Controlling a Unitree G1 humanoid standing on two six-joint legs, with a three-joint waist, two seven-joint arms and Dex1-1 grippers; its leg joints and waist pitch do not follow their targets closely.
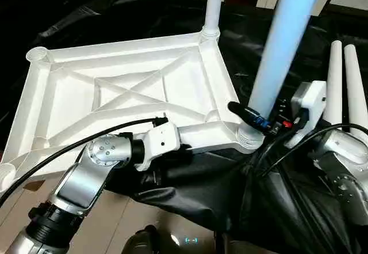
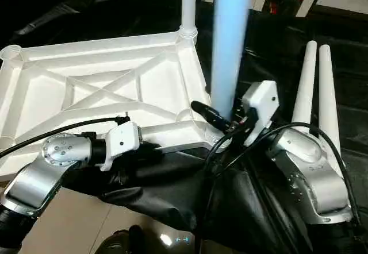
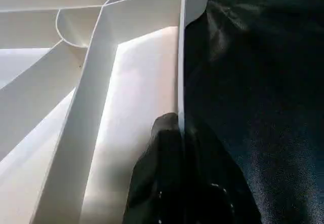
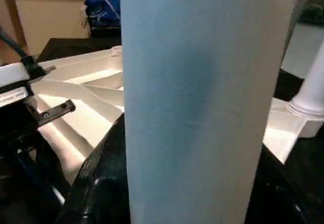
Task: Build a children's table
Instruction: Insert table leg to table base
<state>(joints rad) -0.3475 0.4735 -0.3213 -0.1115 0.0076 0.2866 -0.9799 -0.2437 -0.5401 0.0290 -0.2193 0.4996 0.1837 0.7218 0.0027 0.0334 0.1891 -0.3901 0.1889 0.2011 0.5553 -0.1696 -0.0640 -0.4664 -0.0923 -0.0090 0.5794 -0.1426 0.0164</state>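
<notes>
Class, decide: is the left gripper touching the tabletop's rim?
Touching. Left wrist view: the left gripper has its black fingers pinching the tabletop rim.

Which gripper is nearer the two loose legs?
Right. The right gripper grips the upright leg in the near corner socket, just beside the loose legs. The left gripper clamps the tabletop's near rim, farther away.

No readable text or labels, seemingly.

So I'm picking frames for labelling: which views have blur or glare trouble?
Left eye view: the near leg looks smeared and bluish. Right wrist view: that leg is a soft, featureless column. Left wrist view: the tabletop is blown out between ribs, and the finger blurs.
</notes>
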